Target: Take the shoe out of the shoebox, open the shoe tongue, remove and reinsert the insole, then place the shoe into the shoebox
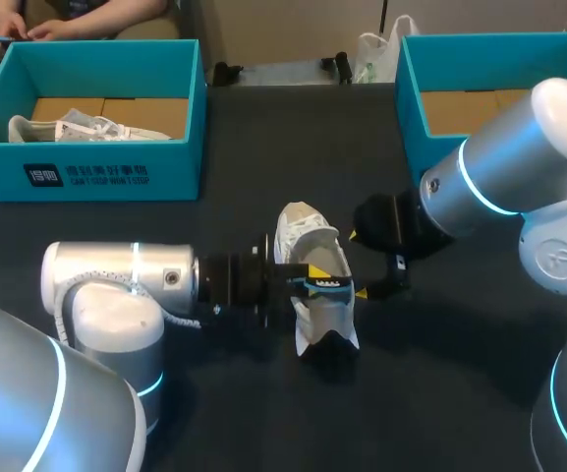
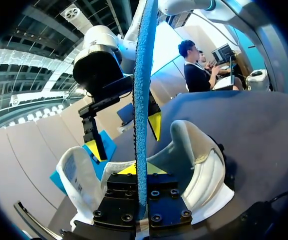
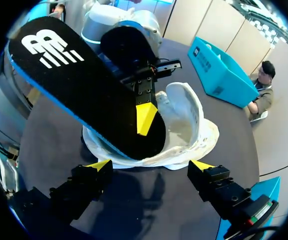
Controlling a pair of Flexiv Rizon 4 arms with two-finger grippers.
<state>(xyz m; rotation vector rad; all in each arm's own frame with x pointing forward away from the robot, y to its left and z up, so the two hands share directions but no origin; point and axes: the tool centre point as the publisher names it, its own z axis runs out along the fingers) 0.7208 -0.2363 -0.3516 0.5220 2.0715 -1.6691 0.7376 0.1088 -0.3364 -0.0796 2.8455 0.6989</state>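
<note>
your left gripper (image 2: 143, 169) is closed on the insole (image 3: 84, 85), held just above the shoe (image 1: 317, 285) on the table (image 1: 244, 413); your right gripper (image 3: 151, 167) stands open beside the shoe. the removing looks done, so next guide the insole back inside.

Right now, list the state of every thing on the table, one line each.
white shoe: on the table, mouth open.
insole: held on edge over white shoe.
left gripper: shut on insole.
right gripper: open, empty.
left shoebox: open, second shoe inside.
right shoebox: open, no shoe visible.
</note>
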